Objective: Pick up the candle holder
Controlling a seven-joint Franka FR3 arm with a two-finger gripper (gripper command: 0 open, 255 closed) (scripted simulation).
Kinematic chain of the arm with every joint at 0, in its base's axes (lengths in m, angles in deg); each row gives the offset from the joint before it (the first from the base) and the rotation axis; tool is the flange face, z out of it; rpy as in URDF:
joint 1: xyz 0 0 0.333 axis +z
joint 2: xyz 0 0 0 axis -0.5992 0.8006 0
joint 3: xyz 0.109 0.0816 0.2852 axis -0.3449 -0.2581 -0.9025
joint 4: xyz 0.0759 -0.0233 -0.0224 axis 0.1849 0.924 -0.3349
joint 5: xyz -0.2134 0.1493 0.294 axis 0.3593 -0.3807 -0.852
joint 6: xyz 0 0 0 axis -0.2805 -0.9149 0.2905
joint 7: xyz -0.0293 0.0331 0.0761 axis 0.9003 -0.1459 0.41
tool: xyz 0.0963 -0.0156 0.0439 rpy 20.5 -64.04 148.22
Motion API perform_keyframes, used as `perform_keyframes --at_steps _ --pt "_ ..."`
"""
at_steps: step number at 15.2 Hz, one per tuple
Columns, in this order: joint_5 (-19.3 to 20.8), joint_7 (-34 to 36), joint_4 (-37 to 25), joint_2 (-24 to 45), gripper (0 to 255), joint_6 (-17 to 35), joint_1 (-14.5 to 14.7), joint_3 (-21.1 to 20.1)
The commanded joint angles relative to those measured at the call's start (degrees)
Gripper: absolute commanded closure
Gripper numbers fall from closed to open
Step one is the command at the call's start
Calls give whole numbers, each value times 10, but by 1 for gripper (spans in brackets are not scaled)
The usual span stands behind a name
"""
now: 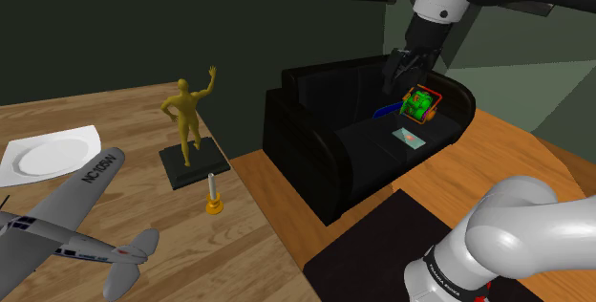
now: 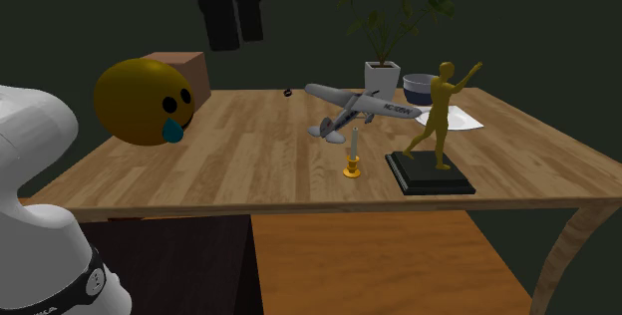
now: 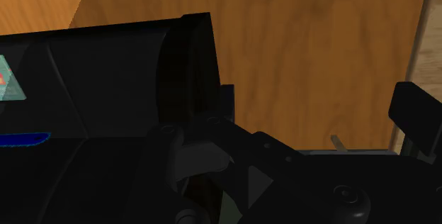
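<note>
Standing upright on the wooden desk [image 1: 191, 262], the candle holder [image 1: 213, 200] is a small orange-gold dish with a pale candle stub in it. It sits just beside the black base of the gold statue [image 1: 188, 118] and near the tail of the grey model aeroplane [image 1: 67, 219]. My fingers [image 2: 219, 24] hang apart and hold nothing, well away from the candle holder, above the black sofa [image 1: 325, 157] that stands beside the desk. To do this reach well, I judge I should swing across over the desk and come down from straight above with the candle between my fingers. I should keep off the statue's base and close low on the stem, so the thin thing does not tip. I count one candle holder, one statue, one aeroplane, one white plate [image 1: 53, 157], one potted plant [image 2: 382, 69], one bowl [image 2: 424, 87], one yellow crying-face ball [image 2: 145, 102], one brown box [image 2: 184, 69] and one sofa.
</note>
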Motion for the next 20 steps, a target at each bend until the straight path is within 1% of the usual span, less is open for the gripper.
perform_keyframes --at_steps 1,7,12,16,20 --pt "0 0 0 0 0 0 0 0" --pt "-36 71 33 44 0 81 18 -58" --pt "-58 129 40 101 0 150 31 -107" --pt "-66 176 31 159 0 204 37 -148" --pt "-61 227 10 227 0 255 39 -187"
